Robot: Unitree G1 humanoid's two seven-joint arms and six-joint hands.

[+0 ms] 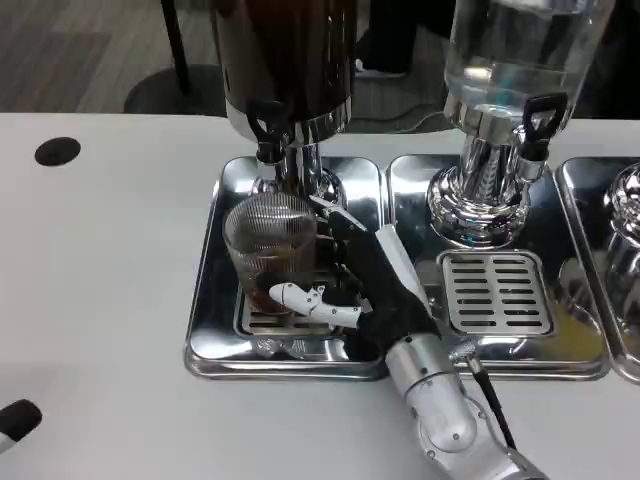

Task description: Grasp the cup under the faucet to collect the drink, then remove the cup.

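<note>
Ribbed clear cup point(270, 245), upright on the slotted grate of the left chrome drip tray point(205, 310), directly beneath the black-handled faucet point(268, 135) of the dark drink dispenser point(285, 55); a shallow layer of brown drink at the cup's bottom. Right hand point(350, 285) reaching in from lower right, fingers point(300, 298) wrapped around the cup's lower wall, one white finger crossing its front and the black ones against its right side. Silver right forearm point(445, 410) below, over the tray's front edge. To the right, a second chrome drip tray point(570, 345) with bare grate, under a clear dispenser point(520, 50) of colourless liquid with its own faucet point(535, 125). White worktop point(95, 290) around both trays; round dark hole point(57, 151) at far left. Left hand point(15, 420) barely visible at lower left edge, grip state not discernible.
</note>
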